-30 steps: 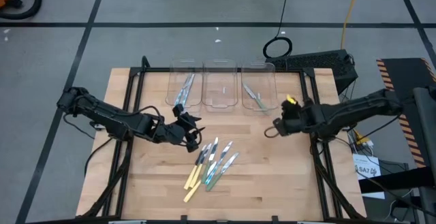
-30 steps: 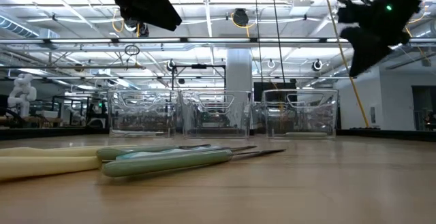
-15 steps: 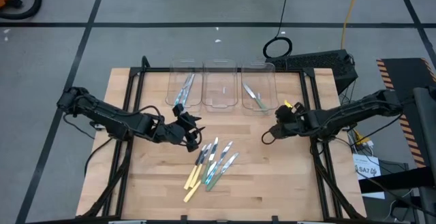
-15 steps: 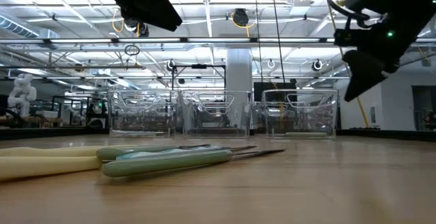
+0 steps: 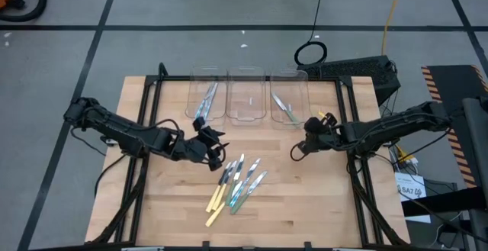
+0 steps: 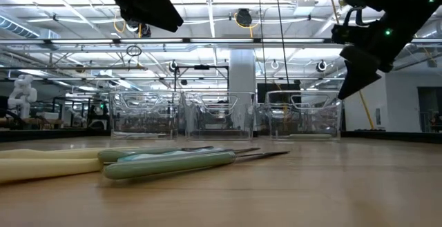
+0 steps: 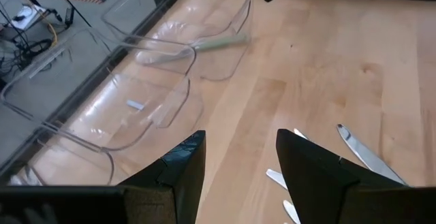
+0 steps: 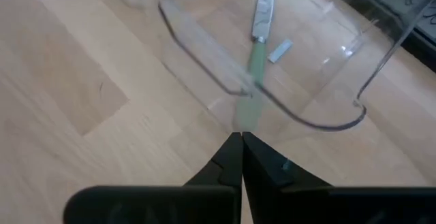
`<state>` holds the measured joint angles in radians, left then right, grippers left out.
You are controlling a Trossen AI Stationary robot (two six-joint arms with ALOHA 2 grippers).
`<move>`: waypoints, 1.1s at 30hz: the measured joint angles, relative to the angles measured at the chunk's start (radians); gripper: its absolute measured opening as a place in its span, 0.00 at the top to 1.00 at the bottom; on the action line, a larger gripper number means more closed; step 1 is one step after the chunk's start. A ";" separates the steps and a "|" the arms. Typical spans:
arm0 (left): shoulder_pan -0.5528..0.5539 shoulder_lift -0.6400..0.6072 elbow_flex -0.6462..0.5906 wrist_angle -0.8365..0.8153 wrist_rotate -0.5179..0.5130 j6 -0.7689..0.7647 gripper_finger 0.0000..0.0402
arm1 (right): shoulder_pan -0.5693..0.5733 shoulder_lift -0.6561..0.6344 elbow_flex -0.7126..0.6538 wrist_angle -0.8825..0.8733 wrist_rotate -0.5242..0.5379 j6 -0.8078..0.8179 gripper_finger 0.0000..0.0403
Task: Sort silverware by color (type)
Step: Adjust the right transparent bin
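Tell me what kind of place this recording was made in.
Probably a robotics lab or workshop hall: a grey concrete floor with black tape lines, overhead metal ceiling trusses with strip lights, and a pale wooden worktable on a black frame.

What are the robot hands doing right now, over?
Left gripper open, empty, beside the silverware pile. Right gripper shut, empty, near the right bin holding one green utensil. Nothing in the way.

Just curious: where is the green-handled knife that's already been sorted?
In the high view, the green-handled knife lies inside the right-hand clear bin, at the table's far edge, just beyond the right hand.
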<state>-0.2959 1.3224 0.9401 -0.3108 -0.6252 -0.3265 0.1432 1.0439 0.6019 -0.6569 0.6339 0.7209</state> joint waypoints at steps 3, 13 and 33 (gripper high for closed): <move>-0.009 0.000 0.000 -0.029 0.000 -0.026 0.53 | -0.007 0.000 0.006 -0.073 -0.036 0.010 1.00; -0.013 0.000 0.000 -0.034 -0.001 -0.040 0.53 | -0.108 0.014 0.006 -0.157 0.082 0.056 1.00; -0.061 0.000 0.000 -0.037 -0.001 -0.165 0.53 | -0.171 0.178 0.000 -0.005 0.200 -0.060 1.00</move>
<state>-0.3566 1.3220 0.9401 -0.3476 -0.6263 -0.4919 -0.0273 1.2224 0.6018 -0.6616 0.8338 0.6610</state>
